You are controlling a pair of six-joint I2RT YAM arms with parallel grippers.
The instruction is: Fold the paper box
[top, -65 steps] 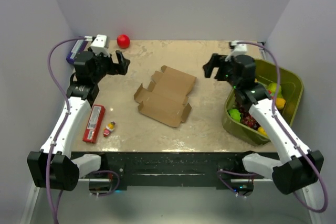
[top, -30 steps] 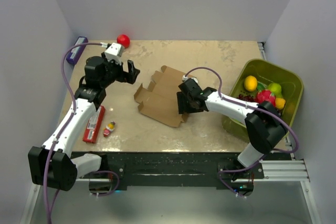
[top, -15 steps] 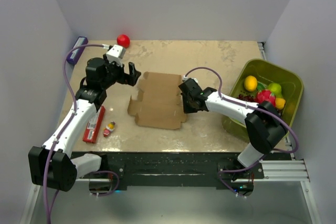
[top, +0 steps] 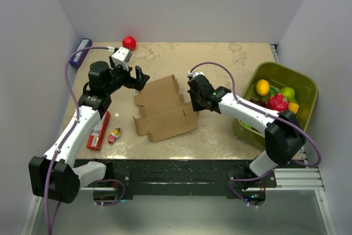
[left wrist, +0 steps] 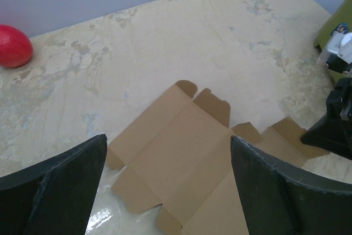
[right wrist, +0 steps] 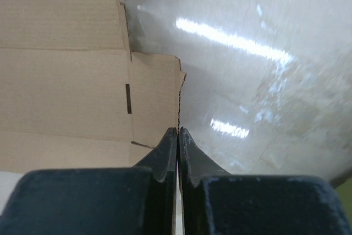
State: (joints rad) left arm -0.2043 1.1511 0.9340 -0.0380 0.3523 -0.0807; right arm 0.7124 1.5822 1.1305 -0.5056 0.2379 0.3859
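The paper box [top: 162, 111] lies unfolded on the tabletop [top: 220, 59] with its bin-side edge lifted, well left of the green bin [top: 291, 71]. The right jaws are closed on its bin-side edge; the left jaws gape wide near its opposite side.

Your top view is bright and evenly lit from above, with only soft, faint shadows. On the right wrist view, white streaks of glare cross the glossy table [right wrist: 264, 53], and the near fingers [right wrist: 162, 160] are dark. On the left wrist view, the fingers [left wrist: 60, 191] blur at the bottom corners, while the box [left wrist: 181, 158] is sharp.
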